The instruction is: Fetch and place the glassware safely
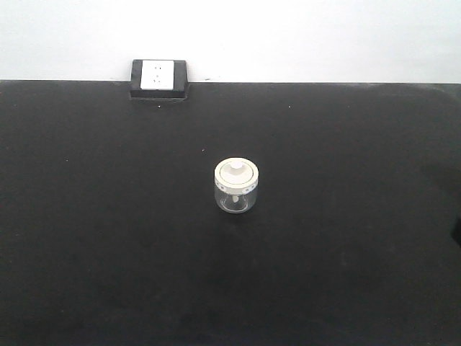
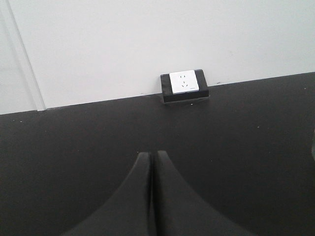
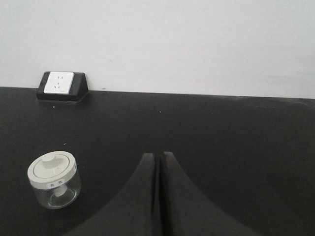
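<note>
Sitting upright mid-table, the lidded glass jar [image 1: 236, 186] turns up in the front and right wrist views, off to the left of the right gripper [image 3: 158, 158], while the left gripper [image 2: 151, 156] sees the wall socket [image 2: 184, 82] and just a sliver of the jar, both pincers pressed closed and level over the black table [image 1: 346, 245].
</note>
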You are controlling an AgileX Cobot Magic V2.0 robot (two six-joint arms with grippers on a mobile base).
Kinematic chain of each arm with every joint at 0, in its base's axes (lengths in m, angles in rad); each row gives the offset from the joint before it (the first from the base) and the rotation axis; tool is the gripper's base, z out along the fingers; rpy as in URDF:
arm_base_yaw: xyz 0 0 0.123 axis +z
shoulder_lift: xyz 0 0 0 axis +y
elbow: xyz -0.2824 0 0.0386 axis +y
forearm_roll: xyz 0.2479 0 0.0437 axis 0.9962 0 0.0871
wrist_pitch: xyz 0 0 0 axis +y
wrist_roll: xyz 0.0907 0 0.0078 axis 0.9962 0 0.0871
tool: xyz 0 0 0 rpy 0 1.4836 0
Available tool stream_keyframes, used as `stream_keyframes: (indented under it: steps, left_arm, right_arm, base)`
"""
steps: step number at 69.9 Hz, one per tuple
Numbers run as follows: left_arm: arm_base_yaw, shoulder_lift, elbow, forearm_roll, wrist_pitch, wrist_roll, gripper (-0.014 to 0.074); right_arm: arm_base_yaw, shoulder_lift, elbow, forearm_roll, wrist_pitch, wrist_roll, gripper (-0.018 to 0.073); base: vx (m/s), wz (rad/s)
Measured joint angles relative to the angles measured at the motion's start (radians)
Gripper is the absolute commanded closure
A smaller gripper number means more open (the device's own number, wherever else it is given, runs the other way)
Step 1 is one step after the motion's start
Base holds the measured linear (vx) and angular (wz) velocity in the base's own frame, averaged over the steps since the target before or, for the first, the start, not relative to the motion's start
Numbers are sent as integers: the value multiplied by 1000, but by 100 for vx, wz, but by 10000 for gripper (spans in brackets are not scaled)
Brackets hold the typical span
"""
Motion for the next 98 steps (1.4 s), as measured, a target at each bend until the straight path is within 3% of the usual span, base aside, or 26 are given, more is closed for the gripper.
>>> stream_keyframes:
  steps: [33, 98]
  left_arm:
    - [0, 0, 0, 0, 0, 0, 603]
    - [0, 0, 0, 0, 0, 0, 603]
  right_arm:
    - [0, -308, 234, 0, -3, 0, 560]
    - [0, -314, 270, 0, -1, 0, 560]
  base:
    - [0, 0]
    - [0, 0]
